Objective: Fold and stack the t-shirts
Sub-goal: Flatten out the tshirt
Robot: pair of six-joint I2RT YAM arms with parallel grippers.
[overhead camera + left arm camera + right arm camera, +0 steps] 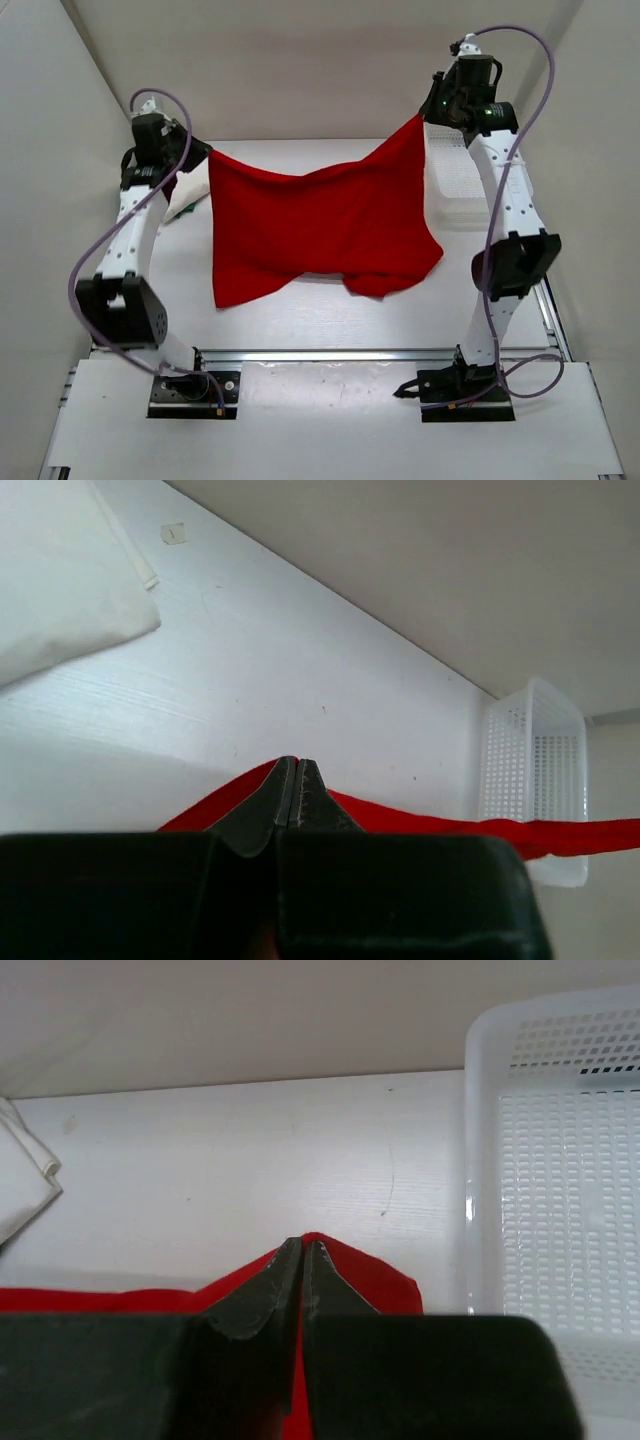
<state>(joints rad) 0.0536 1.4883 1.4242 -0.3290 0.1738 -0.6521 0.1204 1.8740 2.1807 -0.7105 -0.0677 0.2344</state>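
Left tool (297,765) and right tool (302,1245) pinched tight on corners of the red shirt (320,225); soft, light cloth sags between them, and corners look the right hold.

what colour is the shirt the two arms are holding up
The t-shirt is plain bright red, with no pattern; it shows best in the top external view.

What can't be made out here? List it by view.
Top view: left arm and red shirt hide most of the white shirt; right arm covers part of the basket.
Left wrist: the tool hides most of the red shirt.
Right wrist: basket cut off by the right edge.
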